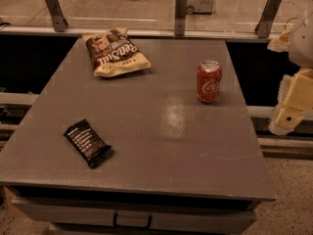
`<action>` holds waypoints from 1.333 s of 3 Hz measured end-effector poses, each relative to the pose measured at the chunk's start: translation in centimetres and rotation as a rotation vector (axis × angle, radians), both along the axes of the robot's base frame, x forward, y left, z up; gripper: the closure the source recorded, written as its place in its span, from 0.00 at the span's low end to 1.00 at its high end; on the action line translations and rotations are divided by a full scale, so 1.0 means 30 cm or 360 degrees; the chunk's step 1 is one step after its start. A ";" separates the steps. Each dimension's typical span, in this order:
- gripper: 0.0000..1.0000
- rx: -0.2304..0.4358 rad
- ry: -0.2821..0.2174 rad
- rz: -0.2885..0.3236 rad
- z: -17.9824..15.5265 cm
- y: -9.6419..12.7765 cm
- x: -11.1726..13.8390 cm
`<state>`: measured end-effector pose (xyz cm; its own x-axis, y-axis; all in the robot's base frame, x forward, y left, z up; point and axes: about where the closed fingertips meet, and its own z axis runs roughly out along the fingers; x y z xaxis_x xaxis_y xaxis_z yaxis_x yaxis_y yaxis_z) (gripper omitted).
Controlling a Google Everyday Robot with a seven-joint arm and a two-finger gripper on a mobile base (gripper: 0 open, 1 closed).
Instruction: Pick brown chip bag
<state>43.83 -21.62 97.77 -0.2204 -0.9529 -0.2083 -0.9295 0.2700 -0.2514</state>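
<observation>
The brown chip bag (pixel 115 53) lies flat at the far left of the grey table (pixel 161 146), dark brown front with white script and cream-yellow edges. My gripper (pixel 287 117) hangs at the right edge of the view, off the table's right side, well away from the bag and holding nothing that I can see. Part of the arm is cut off by the frame edge.
A red soda can (pixel 209 81) stands upright at the far right of the table, between the gripper and the bag. A small black wrapped bar (pixel 88 142) lies at the near left. A railing with metal posts (pixel 180 12) runs behind the table.
</observation>
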 end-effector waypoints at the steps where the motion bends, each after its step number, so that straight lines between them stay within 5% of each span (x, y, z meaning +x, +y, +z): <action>1: 0.00 0.0001 -0.0005 0.0002 0.001 0.002 0.002; 2: 0.00 0.0099 -0.0064 0.0148 -0.020 0.176 0.121; 3: 0.00 0.0237 -0.0212 0.0384 0.006 0.550 0.289; 4: 0.00 0.0237 -0.0215 0.0385 0.008 0.552 0.289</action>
<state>52.52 -5.07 98.00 0.0482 -0.9311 -0.3616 -0.9322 0.0882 -0.3512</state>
